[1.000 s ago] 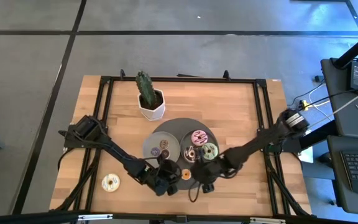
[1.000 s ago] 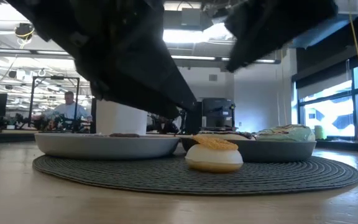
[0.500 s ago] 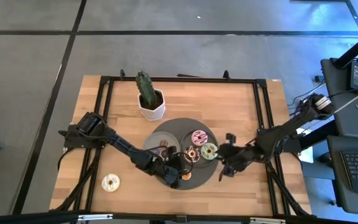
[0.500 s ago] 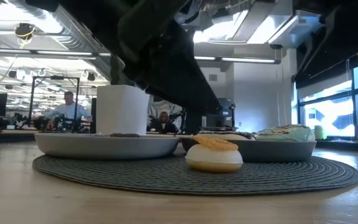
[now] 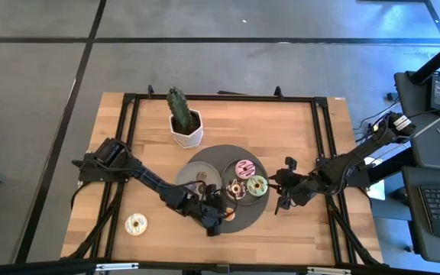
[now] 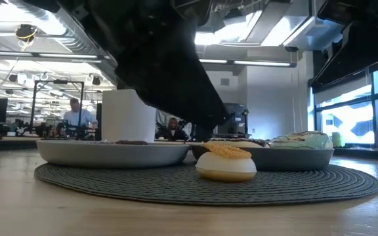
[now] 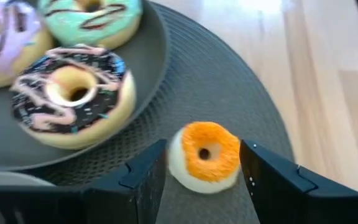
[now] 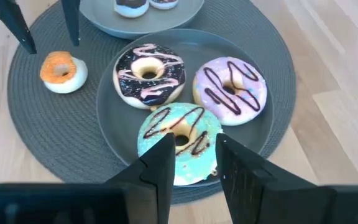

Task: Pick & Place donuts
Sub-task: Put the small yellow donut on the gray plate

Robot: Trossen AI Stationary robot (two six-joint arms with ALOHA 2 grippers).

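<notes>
Two claws empty: left claw [image 7: 204, 180] open astride orange donut [image 7: 204, 157]; right claw [image 8: 191, 165] seemingly part-open.

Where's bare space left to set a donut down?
Free: wooden tabletop right of the white-potted cactus, and the strip between the lone yellow donut and the round grey mat. Crowded: dark plate with three iced donuts; left gripper straddles the small orange donut.
</notes>
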